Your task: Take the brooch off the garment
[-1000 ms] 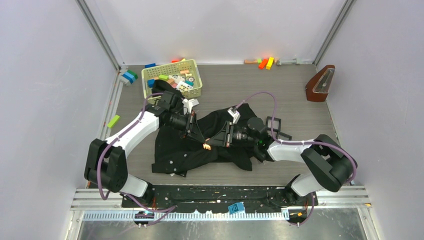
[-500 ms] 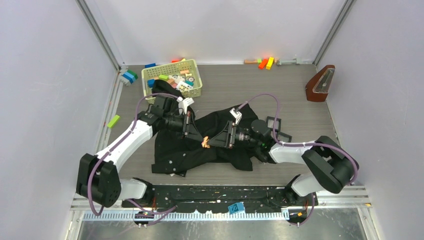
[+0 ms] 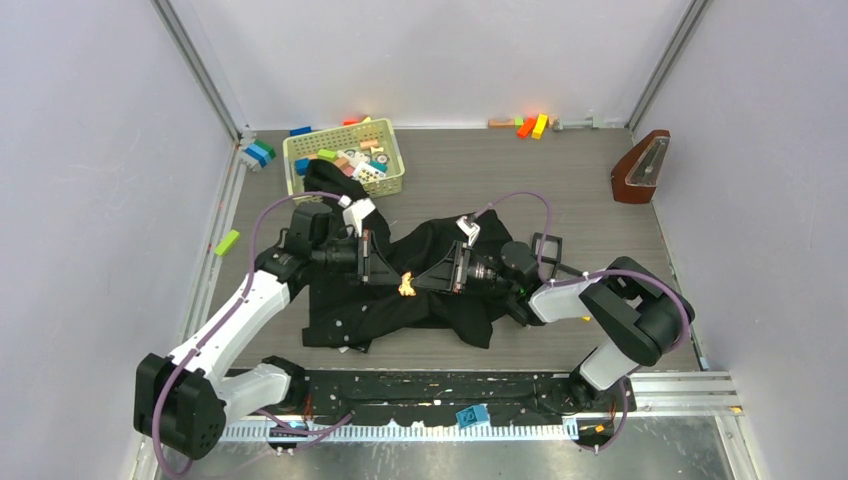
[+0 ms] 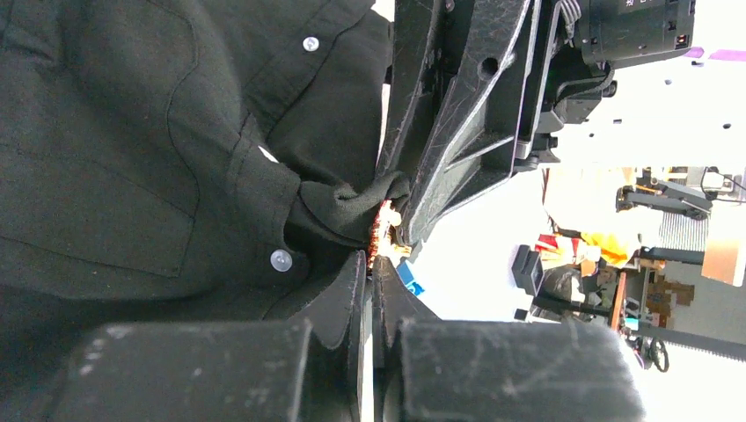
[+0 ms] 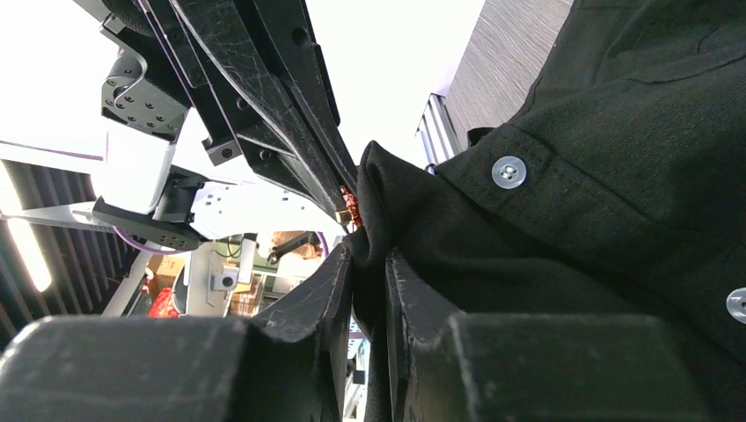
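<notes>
Orange brooch [image 3: 406, 286] on raised fold at garment [image 3: 375, 310] centre; right gripper [image 3: 422, 283] from 3 o'clock clamped on that fold; left gripper [image 3: 393, 278] from 9 o'clock clenched tight, tips at brooch, hold on it unclear. Brooch likely light, stiff, jagged: pinch across body. Cloth floppy: keep taut

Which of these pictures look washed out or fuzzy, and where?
Top external view: even, soft light, sharp throughout, though the black garment shows little detail. Left wrist view: background blown out white, left fingers blurred, brooch fairly crisp. Right wrist view: similar white glare upper left, right fingers blurred, garment buttons sharp.
</notes>
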Action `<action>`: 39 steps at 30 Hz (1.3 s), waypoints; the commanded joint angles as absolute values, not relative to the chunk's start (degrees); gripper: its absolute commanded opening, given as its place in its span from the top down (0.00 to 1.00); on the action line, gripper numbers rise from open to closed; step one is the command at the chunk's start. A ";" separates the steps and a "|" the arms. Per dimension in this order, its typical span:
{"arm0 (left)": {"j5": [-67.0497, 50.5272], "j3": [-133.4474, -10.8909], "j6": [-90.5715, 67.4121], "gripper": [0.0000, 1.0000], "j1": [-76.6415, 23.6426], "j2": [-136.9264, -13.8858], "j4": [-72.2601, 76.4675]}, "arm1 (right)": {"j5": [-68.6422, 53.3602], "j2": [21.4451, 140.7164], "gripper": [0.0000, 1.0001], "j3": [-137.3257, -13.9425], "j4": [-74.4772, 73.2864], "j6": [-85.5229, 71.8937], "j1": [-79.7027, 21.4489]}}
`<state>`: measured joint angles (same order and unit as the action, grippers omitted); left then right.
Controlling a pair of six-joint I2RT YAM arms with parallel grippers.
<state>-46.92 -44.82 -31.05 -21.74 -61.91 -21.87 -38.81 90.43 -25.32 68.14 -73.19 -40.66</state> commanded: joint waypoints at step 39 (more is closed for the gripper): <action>-28.64 -46.83 -28.29 1.00 -23.03 -60.59 -27.72 | -36.14 83.41 0.75 -27.03 55.19 -60.66 -43.24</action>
<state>-33.39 -45.06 -29.36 -23.24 -61.41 -26.46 -37.06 84.62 -26.65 51.35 -61.39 -43.03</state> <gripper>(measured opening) 0.018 0.316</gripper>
